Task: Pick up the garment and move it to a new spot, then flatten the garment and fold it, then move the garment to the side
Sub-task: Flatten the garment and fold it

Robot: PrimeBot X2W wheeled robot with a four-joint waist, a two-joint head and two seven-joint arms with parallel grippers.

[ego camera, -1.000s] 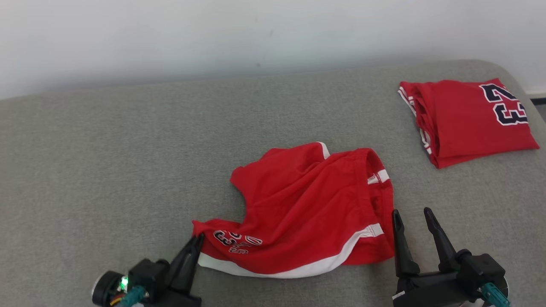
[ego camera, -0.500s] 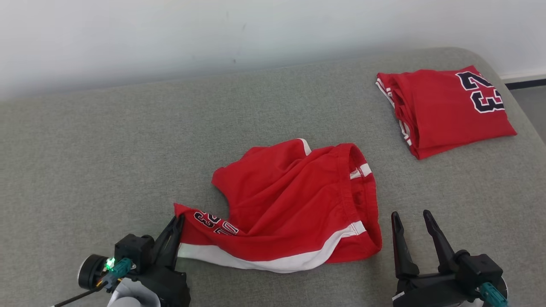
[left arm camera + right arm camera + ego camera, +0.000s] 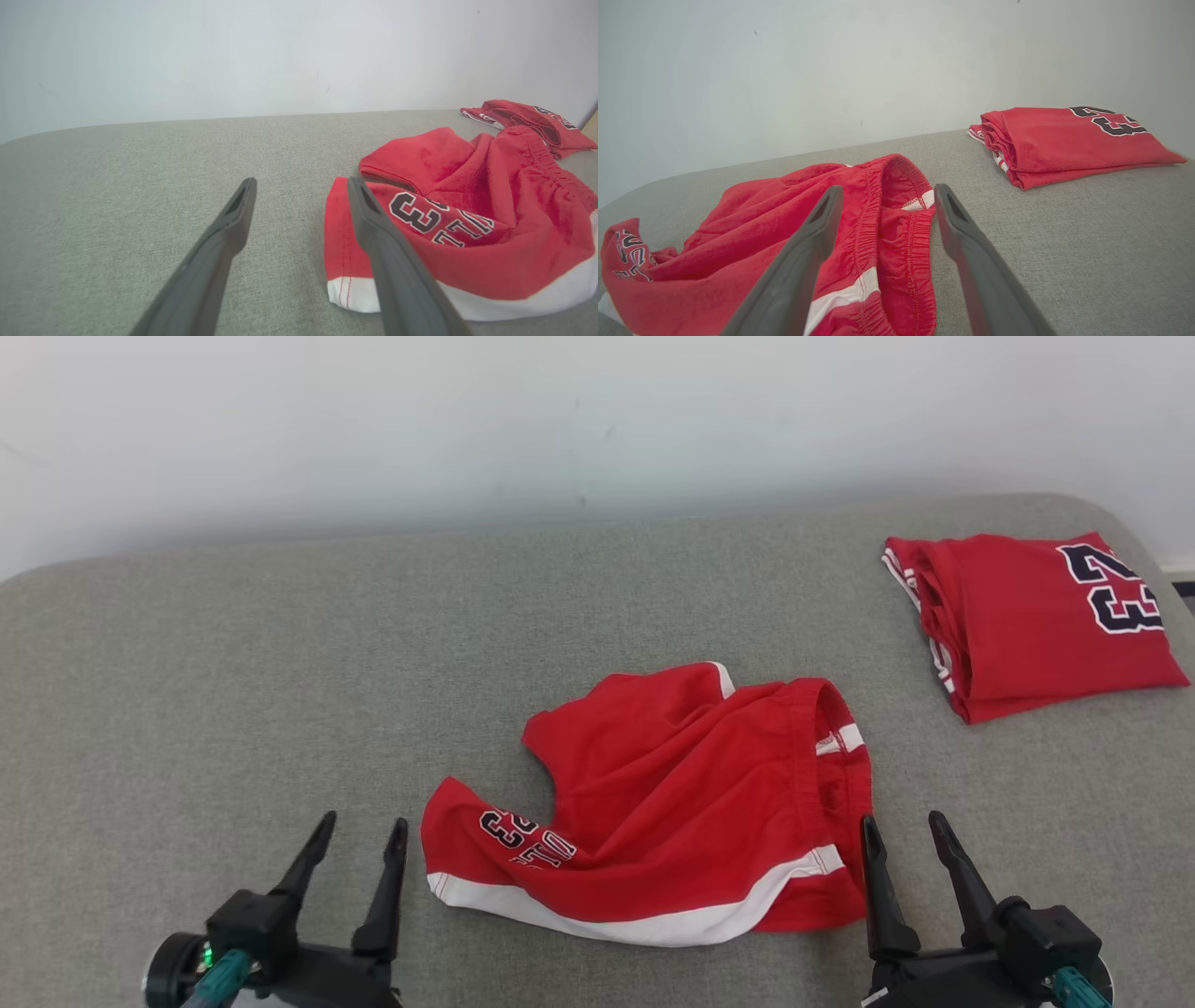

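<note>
Head view: two garments point(image 3: 672, 821) point(image 3: 1027, 616), two pincers point(image 3: 363, 819) point(image 3: 902, 819)

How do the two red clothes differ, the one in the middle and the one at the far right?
The red shorts lie rumpled, waistband gaping; the folded garment is a neat layered stack. The red shorts sit in the middle of the grey surface; the folded garment lies at its far right. Both are red with white trim and dark numerals.

- shorts point(image 3: 523, 266): right part cut by right frame edge, left wrist view
- lettering point(image 3: 543, 847) on shorts leg: creased, partly folded under, partly readable
</note>
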